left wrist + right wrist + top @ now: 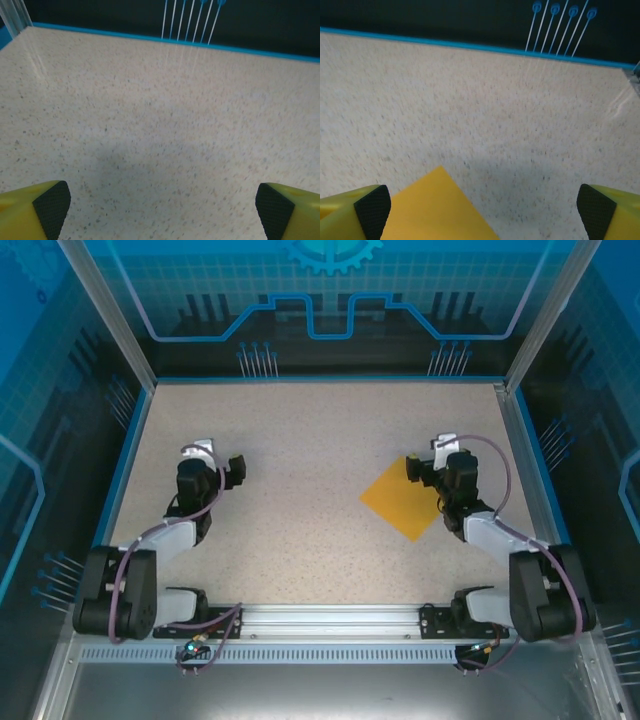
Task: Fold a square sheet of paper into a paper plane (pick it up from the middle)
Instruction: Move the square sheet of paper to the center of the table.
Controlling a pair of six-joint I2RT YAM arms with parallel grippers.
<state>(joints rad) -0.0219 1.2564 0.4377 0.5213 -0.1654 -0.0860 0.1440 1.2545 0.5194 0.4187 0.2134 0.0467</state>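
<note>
The square sheet of paper (400, 504) lies flat on the speckled table, orange-yellow and turned like a diamond, right of centre. My right gripper (432, 457) hovers over its far corner, open and holding nothing. In the right wrist view that corner of the paper (432, 210) pokes in beside the left fingertip (370, 210), and bare table fills the rest of the gap of the right gripper (482, 207). My left gripper (218, 460) stands open on the left side of the table, well away from the sheet. The left gripper (162, 205) has bare table between its fingers.
The table (300, 440) is ringed by a blue rim (320, 379) at the back and metal posts with dark panels at the sides. An aluminium rail (320, 618) carrying both arm bases runs along the near edge.
</note>
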